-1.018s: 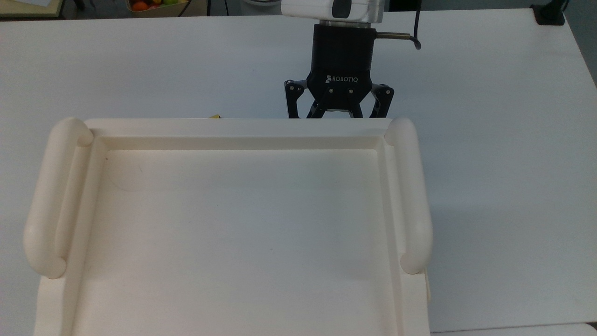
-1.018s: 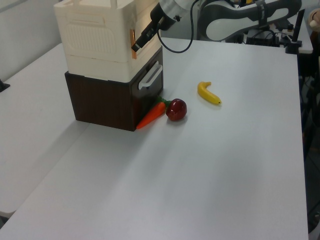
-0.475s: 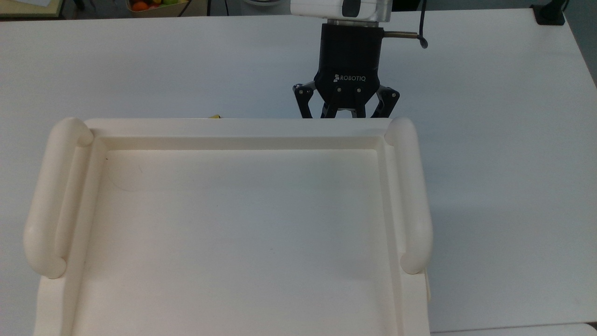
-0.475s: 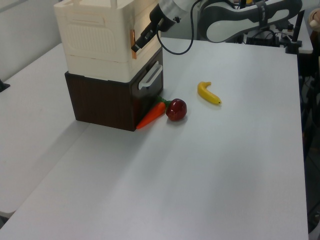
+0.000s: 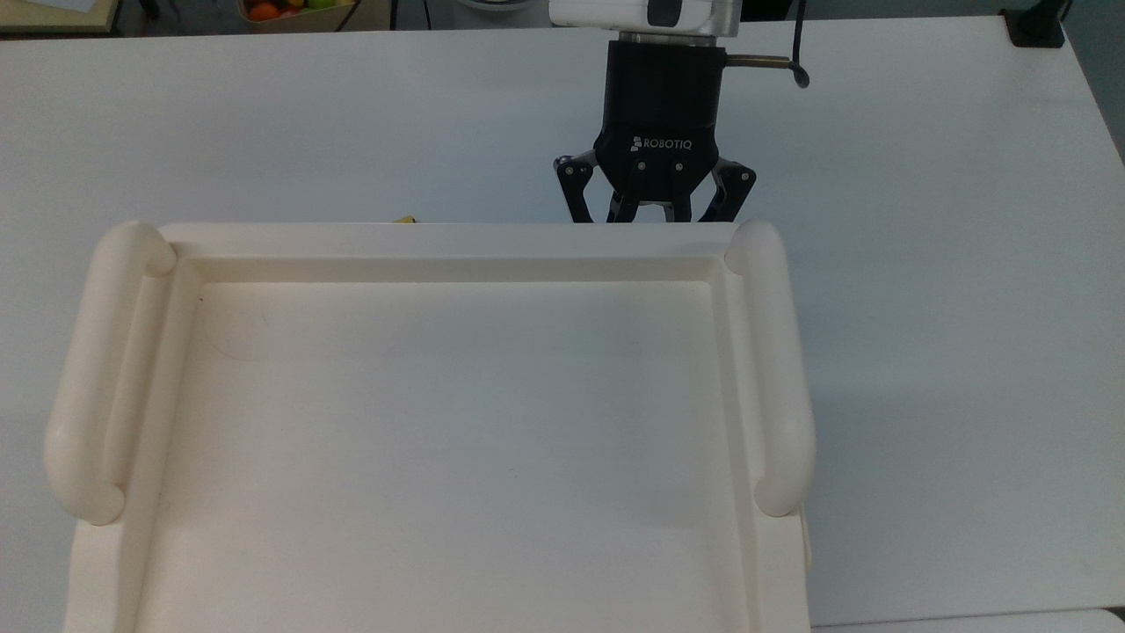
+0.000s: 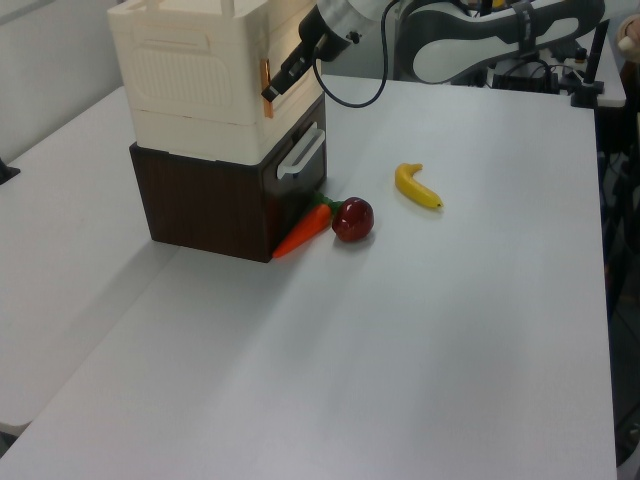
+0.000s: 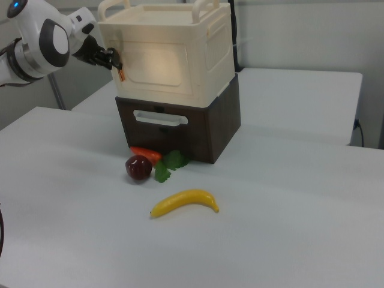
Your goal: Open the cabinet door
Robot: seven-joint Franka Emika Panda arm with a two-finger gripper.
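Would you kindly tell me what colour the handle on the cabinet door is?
The handle is orange-copper, against the cream-white cabinet door; the right view shows it best.

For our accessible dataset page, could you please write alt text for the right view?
A white robot arm reaches from the right view's left, its hand at the left edge of a cream cabinet's door. The cabinet sits on a dark brown drawer box. On the white table in front lie a carrot, a red apple and a banana.
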